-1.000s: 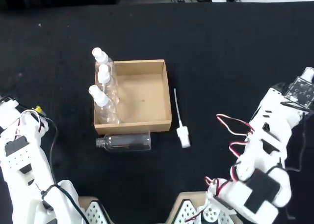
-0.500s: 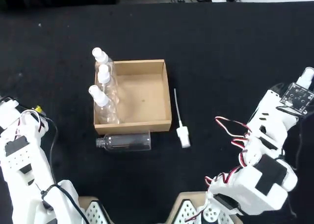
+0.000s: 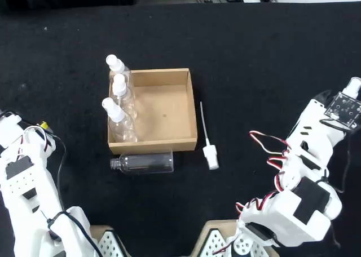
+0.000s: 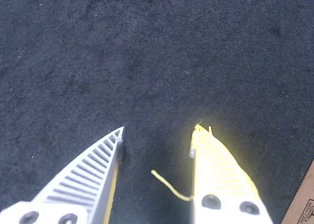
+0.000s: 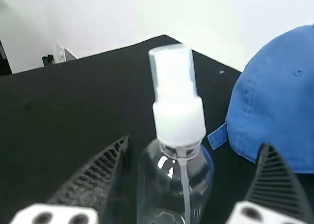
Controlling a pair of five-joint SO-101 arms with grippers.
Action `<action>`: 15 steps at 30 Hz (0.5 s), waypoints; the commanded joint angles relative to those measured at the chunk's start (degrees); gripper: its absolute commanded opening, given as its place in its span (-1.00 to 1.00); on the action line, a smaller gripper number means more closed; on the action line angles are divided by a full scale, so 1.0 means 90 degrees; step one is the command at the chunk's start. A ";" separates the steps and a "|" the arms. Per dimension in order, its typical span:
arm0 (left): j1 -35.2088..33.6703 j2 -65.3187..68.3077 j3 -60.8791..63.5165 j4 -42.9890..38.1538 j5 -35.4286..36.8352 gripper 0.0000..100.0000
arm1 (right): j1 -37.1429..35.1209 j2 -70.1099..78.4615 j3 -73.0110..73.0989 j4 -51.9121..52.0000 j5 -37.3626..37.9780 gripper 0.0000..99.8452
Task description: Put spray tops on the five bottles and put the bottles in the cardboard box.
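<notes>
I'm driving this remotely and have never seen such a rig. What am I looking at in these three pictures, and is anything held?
Two small white robot arms sit side by side at a black table. The wide picture looks down from a fixed camera; the other two come from cameras on each arm's wrist. On the table: a cardboard box, three capped bottles standing along one of its walls, an uncapped bottle lying on its side toward the arms, and a loose spray top beside it. The left gripper is open over bare cloth, holding nothing. The right gripper is open around a fifth bottle, upright with its top on; gaps show on both sides, so it is not gripped.
</notes>
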 commanded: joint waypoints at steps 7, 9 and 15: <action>-0.0034 -0.0186 -0.0093 -0.0127 0.0049 -0.60 | 0.0225 -0.0015 -0.0288 0.0186 0.0029 -0.30; -0.0034 -0.0186 -0.0093 -0.0127 0.0049 -0.60 | 0.0225 -0.0015 -0.0288 0.0186 0.0029 -0.30; -0.0034 -0.0195 -0.0093 -0.0127 0.0049 -0.60 | 0.0205 -0.0015 -0.0298 0.0479 0.0029 -0.30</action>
